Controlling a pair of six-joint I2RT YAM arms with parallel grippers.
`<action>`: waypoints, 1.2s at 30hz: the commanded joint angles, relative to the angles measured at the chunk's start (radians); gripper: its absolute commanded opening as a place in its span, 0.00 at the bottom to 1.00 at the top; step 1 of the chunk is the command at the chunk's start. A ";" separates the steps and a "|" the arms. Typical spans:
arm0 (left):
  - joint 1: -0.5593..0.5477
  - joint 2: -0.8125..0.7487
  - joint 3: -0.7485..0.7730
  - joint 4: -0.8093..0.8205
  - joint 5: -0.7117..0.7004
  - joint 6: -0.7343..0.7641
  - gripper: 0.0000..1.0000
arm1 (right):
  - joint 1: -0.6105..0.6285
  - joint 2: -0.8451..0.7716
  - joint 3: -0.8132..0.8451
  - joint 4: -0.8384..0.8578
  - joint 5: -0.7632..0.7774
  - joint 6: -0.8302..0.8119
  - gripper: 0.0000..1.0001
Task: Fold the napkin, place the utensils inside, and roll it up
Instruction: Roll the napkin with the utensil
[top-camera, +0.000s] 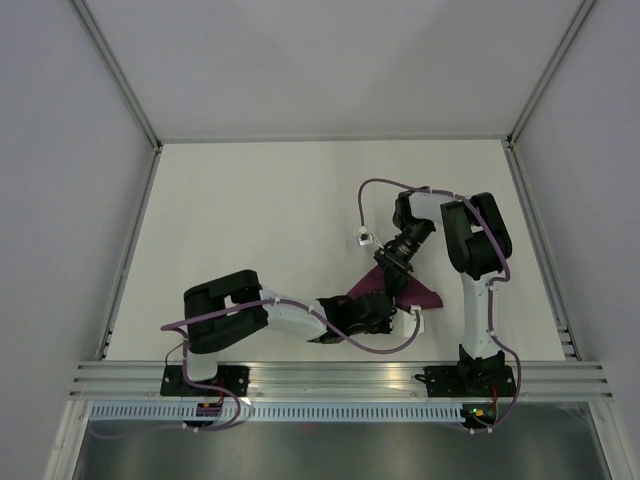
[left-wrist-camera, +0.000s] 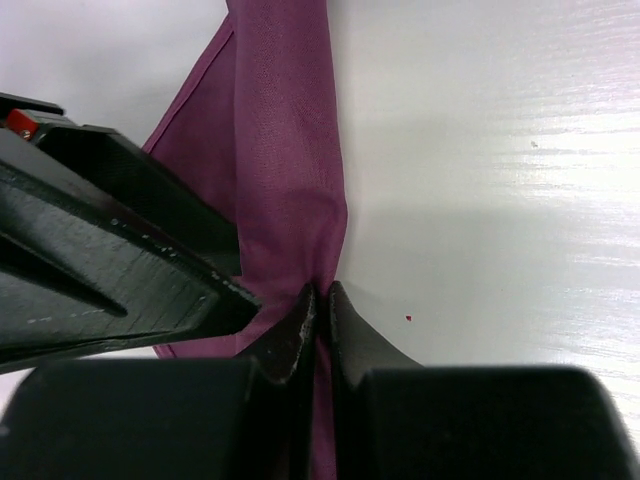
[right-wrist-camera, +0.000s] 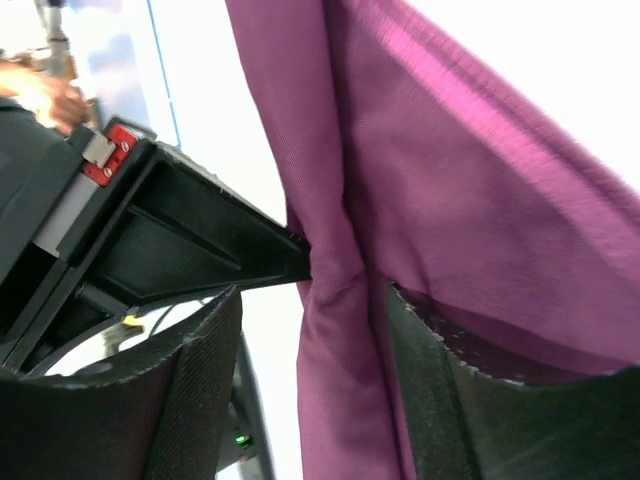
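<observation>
Here, left tool pinches napkin edge; right tool gapes astride it.

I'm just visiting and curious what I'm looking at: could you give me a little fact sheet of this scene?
napkin: purple cloth, bunched up between the two arms, over the white table
left gripper: shut, pinching a fold of the napkin
right gripper: open, fingers either side of the napkin
knife: not visible in any view

White table, pale grey walls.
</observation>
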 joint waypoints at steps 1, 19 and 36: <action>0.010 0.062 -0.002 -0.168 0.145 -0.106 0.02 | -0.008 -0.059 0.041 0.217 0.041 -0.022 0.67; 0.193 0.040 0.115 -0.365 0.509 -0.263 0.02 | -0.169 -0.280 0.106 0.326 -0.079 0.129 0.68; 0.412 0.212 0.348 -0.615 0.832 -0.422 0.02 | -0.255 -0.942 -0.433 0.683 0.007 0.067 0.73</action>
